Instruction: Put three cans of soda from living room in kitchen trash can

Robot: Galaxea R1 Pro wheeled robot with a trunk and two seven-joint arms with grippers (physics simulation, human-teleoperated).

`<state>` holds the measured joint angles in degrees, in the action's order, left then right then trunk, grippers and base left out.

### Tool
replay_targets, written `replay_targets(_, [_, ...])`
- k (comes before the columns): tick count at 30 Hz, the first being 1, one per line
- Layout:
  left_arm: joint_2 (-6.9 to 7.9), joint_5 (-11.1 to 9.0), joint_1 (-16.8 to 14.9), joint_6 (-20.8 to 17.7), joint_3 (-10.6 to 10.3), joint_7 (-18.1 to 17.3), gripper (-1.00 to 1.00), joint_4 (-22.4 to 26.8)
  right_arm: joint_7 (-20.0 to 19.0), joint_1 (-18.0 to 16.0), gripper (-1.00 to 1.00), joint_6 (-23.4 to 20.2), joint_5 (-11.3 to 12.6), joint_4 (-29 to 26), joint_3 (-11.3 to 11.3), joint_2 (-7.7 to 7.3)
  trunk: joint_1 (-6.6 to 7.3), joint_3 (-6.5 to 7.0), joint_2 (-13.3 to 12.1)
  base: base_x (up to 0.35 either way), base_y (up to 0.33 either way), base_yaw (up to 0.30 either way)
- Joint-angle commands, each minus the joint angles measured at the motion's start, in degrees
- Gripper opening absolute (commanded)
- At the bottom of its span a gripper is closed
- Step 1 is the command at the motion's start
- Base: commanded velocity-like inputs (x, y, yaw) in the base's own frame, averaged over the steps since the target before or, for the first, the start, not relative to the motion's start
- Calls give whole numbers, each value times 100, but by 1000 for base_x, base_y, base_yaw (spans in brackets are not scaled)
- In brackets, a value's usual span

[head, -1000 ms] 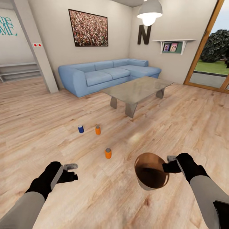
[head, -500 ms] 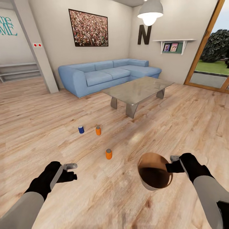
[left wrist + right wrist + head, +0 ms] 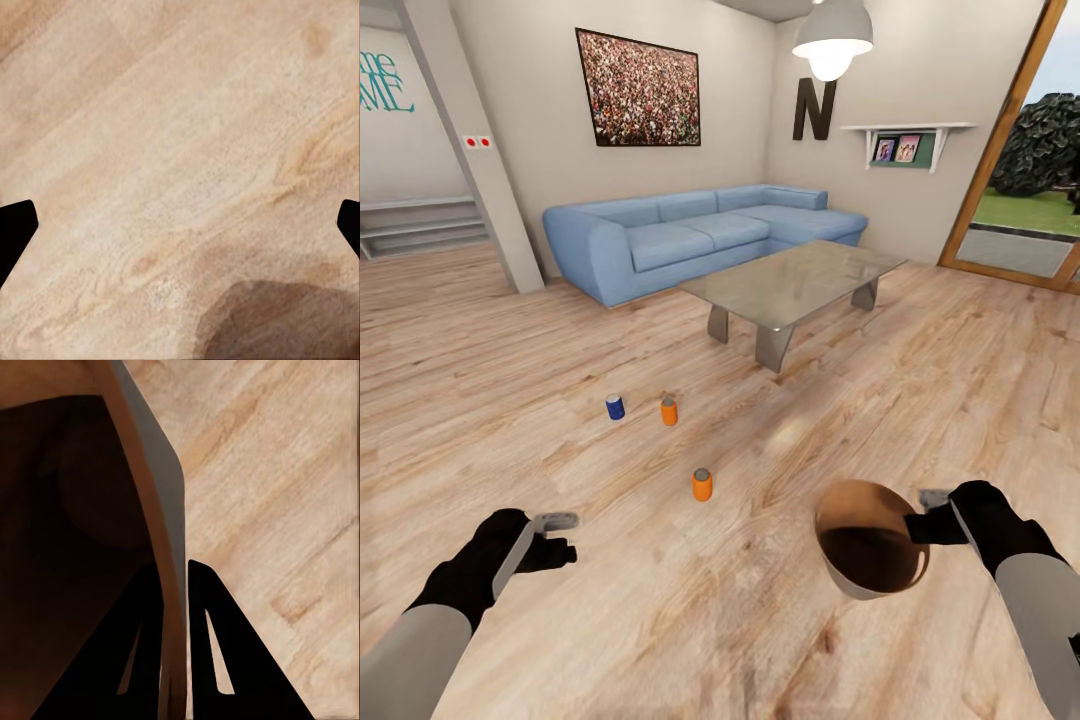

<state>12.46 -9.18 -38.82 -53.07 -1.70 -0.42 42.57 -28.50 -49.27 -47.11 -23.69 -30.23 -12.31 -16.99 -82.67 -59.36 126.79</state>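
While the trash can (image 3: 872, 540) is carried above the floor at about five o'clock in the head view, its rim is pinched by the right gripper (image 3: 922, 520); in the right wrist view the two dark fingers (image 3: 206, 645) are seen pressed against either side of the pale wall (image 3: 161, 510), one inside the glossy brown interior and one outside. The left gripper (image 3: 550, 535) is held at about seven o'clock over bare planks, and its fingertips (image 3: 15, 225) are seen spread wide at opposite edges of the left wrist view, with nothing between them.

Three soda cans are stood upright on the light wood floor (image 3: 480, 400) ahead of the grippers: an orange can (image 3: 702, 484) nearest, just left of centre, and farther off a second orange can (image 3: 669, 411) beside a dark blue can (image 3: 615, 406). All three are kept well apart from the trash can.

Beyond them, at about one o'clock, a glass-topped coffee table (image 3: 790, 285) is placed before a light-blue sofa (image 3: 690, 235). A framed picture (image 3: 638, 88) is hung on the wall at twelve o'clock, and a pendant lamp (image 3: 831, 35) is seen above.
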Motion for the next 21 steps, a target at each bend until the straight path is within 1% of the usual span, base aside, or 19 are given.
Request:
replay_targets(1, [9, -5, 1, 21, -4, 3, 100, -4, -69, 0, -100, -32, 135, -1, -8, -26, 0, 0, 0, 0, 0, 0])
replay_targets(5, [28, -7, 15, 150, -12, 7, 100, -3, -212, 3, -100, -25, 130, -1, -2, -102, 0, 0, 0, 0, 0, 0])
replay_targets(9, [28, -8, 26, 192, -29, 5, 100, -5, -260, 4, -100, -18, 128, -1, 8, -116, 0, 0, 0, 15, 0, 0])
replay_targets(10, [28, -8, 26, 192, -54, 1, 100, -7, -264, 5, -100, -16, 128, -1, 8, -119, 0, 0, 0, 68, 0, 0])
replay_targets(12, [22, -14, 14, 172, -185, -21, 100, -5, -275, 5, -100, -12, 128, -1, 12, -121, 0, 0, 0, 104, 11, 0])
replay_targets(14, [15, -14, 3, 173, -369, -30, 100, -8, -278, 5, -100, -4, 128, -1, 42, -110, 0, 0, 0, 178, 66, 0])
replay_targets(15, [13, -17, 0, 171, -410, -34, 100, -4, -282, 5, -100, -2, 128, -1, 43, -106, 0, 0, 0, 189, 90, 0])
replay_targets(21, [5, -37, -2, 157, -440, -18, 100, 51, -281, 5, -100, 0, 128, -1, 10, -108, 0, 0, 0, 89, 40, 0])
